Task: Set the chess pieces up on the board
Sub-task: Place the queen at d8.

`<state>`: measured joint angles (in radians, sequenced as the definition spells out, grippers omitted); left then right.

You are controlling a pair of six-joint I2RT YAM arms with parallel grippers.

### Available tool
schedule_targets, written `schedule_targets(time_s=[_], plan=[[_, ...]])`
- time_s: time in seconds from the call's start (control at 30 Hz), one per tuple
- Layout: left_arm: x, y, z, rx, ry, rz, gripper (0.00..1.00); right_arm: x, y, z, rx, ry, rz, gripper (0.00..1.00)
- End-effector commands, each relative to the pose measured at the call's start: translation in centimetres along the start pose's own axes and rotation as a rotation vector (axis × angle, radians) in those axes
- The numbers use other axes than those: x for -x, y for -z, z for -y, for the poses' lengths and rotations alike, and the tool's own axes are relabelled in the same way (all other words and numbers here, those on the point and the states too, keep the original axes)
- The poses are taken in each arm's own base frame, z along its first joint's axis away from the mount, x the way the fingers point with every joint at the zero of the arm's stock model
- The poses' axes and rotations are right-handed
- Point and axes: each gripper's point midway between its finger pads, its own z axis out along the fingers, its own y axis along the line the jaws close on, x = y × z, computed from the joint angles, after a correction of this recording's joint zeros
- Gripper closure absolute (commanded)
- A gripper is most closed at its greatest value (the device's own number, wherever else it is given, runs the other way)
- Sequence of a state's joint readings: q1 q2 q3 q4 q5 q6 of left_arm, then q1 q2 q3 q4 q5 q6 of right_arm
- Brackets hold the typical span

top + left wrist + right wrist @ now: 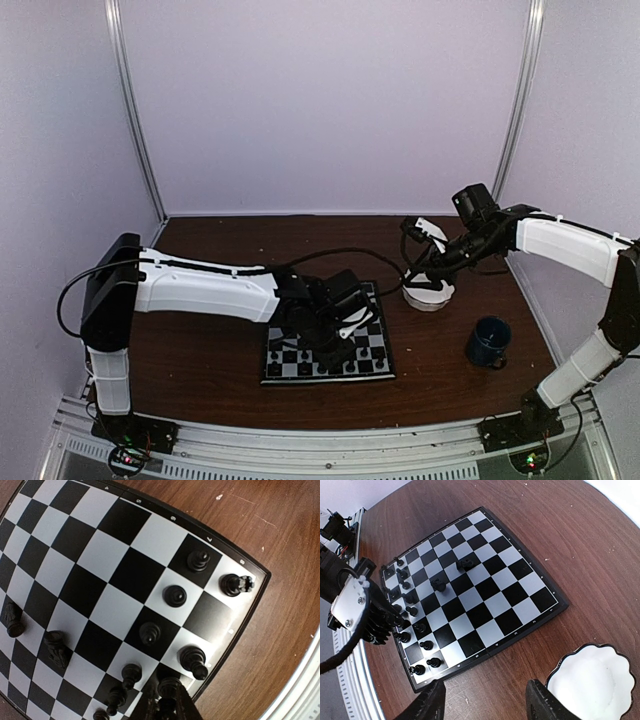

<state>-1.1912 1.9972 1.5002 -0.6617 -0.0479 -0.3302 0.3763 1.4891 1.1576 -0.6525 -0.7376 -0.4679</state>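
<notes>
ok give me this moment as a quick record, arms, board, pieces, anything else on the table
left gripper: low over the board's edge rows, closed on a chess piece
right gripper: open, empty, above the table near the bowl
other pieces: most standing in two rows along one edge, two out mid-board
mug: dark blue, on the table near the bowl, off the board

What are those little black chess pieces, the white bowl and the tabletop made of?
Chess pieces: probably plastic, glossy black with light glints. Bowl: looks like glazed ceramic, smooth white with a scalloped dark-edged rim. Tabletop: wood or wood-look laminate, brown with grain streaks.
</notes>
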Motion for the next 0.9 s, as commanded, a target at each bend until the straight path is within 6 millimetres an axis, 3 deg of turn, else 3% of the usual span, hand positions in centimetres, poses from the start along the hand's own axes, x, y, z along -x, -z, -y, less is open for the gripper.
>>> schedule_targets(time_s=[0.0,0.37,0.63,0.77,0.87], plan=[[0.3,0.0,0.0,-0.002,-0.007,0.001,0.84,0.2,0.0,0.1,0.004,0.011,0.006,0.43],[-0.2,-0.5,0.0,-0.004,-0.004,-0.020,0.83,0.3,0.1,0.0,0.003,0.014,0.007,0.43],[0.0,-0.1,0.1,-0.005,-0.001,-0.020,0.77,0.4,0.1,0.0,0.003,0.014,0.009,0.42],[1.1,1.6,0.1,-0.009,-0.001,0.016,0.73,0.4,0.2,0.0,0.003,0.014,0.010,0.43],[2.9,4.6,0.0,-0.003,-0.006,0.091,0.69,0.5,0.2,0.0,0.004,0.014,0.011,0.42]])
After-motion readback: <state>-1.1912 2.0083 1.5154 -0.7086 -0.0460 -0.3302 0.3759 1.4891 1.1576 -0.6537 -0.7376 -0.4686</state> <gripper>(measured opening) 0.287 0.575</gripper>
